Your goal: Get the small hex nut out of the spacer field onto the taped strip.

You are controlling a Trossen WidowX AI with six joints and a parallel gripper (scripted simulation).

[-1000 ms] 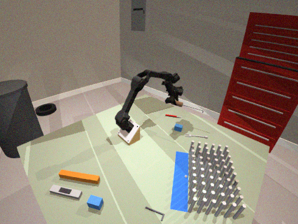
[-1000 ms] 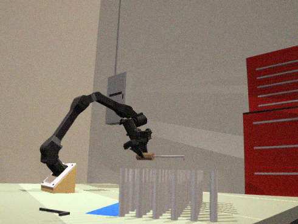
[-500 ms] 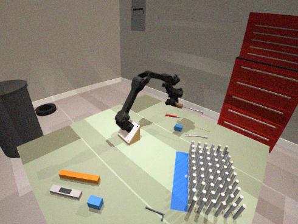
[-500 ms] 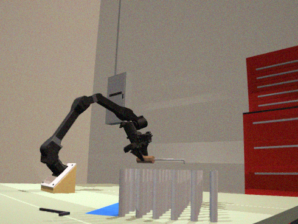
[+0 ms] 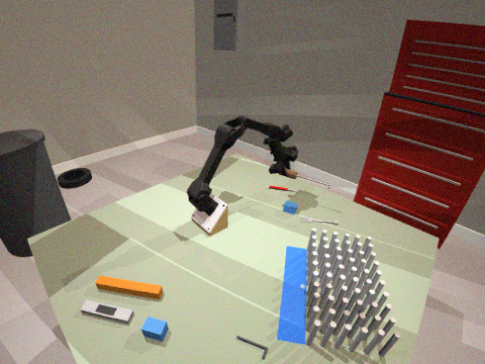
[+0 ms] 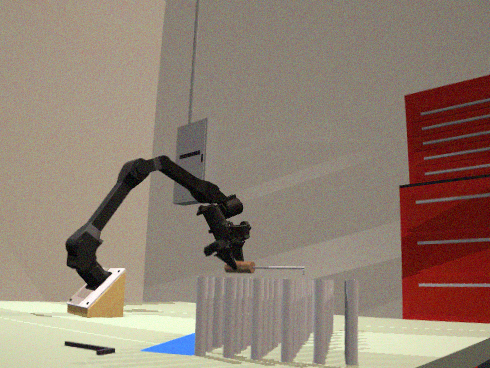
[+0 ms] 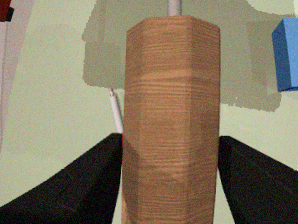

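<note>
My gripper (image 5: 287, 172) (image 6: 239, 265) (image 7: 170, 144) is shut on the wooden handle (image 7: 172, 90) of a hook tool. The tool's thin metal shaft (image 5: 314, 181) (image 6: 280, 267) points away from the hand, about level, with a small bent tip. The tool is in the air above the table's far part, beyond the spacer field in the top view. The standing spacers (image 5: 344, 282) (image 6: 257, 320) look upright. The blue taped strip (image 5: 293, 312) (image 6: 175, 346) lies along their front. A small pale thing (image 5: 303, 286), apparently the nut, lies near the strip's spacer-side edge.
A red-handled tool (image 5: 279, 188), a blue block (image 5: 290, 208) (image 7: 287, 55) and a silver wrench-like tool (image 5: 319, 221) lie beyond the field. A black hex key (image 5: 255, 344) (image 6: 90, 347), an orange bar (image 5: 129, 287), a grey bar (image 5: 89, 310) and another blue block (image 5: 154, 328) lie nearer.
</note>
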